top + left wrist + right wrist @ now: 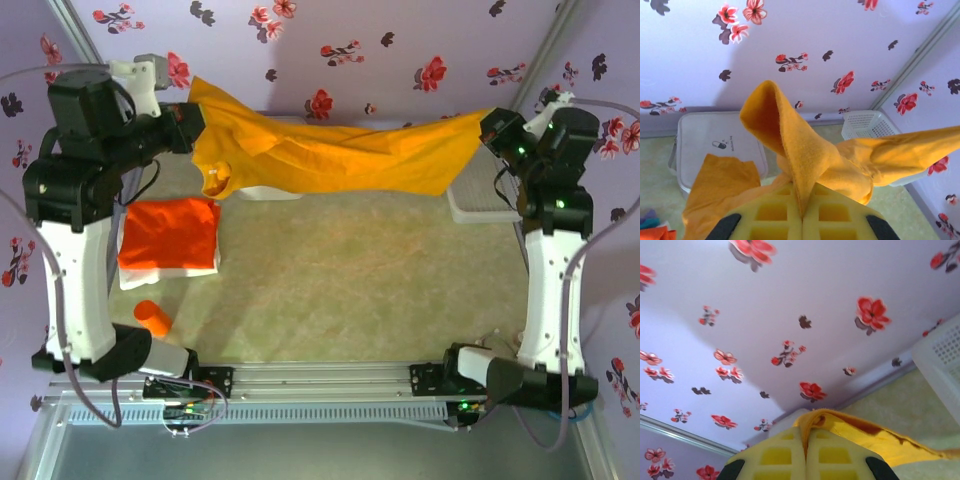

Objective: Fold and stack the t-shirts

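Now the left jaws and right jaws are clenching the mustard t-shirt [330,150] by its ends, apparently above the desk [380,290].

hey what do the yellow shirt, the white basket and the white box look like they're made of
The yellow shirt: soft matte cloth, likely cotton knit; it sags and creases. The white basket: probably rigid plastic, moulded lattice holes. The box: seemingly smooth plastic, rounded corners.
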Tool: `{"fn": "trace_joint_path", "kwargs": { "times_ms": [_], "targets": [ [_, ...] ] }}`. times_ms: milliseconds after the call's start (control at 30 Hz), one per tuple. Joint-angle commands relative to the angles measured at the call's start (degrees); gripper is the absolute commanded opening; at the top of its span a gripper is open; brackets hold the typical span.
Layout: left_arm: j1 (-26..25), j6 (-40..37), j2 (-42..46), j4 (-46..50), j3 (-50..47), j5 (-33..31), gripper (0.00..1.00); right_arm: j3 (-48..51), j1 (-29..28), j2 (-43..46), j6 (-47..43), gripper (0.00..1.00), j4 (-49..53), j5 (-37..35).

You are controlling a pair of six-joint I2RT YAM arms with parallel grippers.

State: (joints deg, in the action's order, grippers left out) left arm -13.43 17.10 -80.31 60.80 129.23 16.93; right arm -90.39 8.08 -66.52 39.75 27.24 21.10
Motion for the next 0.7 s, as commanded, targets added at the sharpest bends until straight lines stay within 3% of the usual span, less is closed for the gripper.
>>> {"fn": "trace_joint_path", "kwargs": {
  "times_ms": [0,200,400,567,667],
  "targets": [
    [0.46,-4.83,6.53,-5.68,-3.76,2.24,0.00,1.06,-0.30,6.37,-2.56,0.00,-4.14,-3.37],
    [0.34,-1.41,16.90,-7.88,-9.43,9.95,0.00,4.42,-0.34,16.83,-6.47,0.00,-4.24,-4.95],
    [0.34,-1.90,22.99,-10.72,-7.10,14.62,0.00,10.21,-0.50,28.69,-9.52,0.00,-9.42,-3.52],
    [0.50,-1.11,25.07,-12.45,-8.09,13.85,0.00,9.11,-1.12,32.25,-10.27,0.00,-6.33,-8.02],
    [0.44,0.03,24.87,-12.91,-11.49,10.30,0.00,8.74,-1.13,31.17,-8.17,0.00,-2.99,-11.09]
  ]
}}
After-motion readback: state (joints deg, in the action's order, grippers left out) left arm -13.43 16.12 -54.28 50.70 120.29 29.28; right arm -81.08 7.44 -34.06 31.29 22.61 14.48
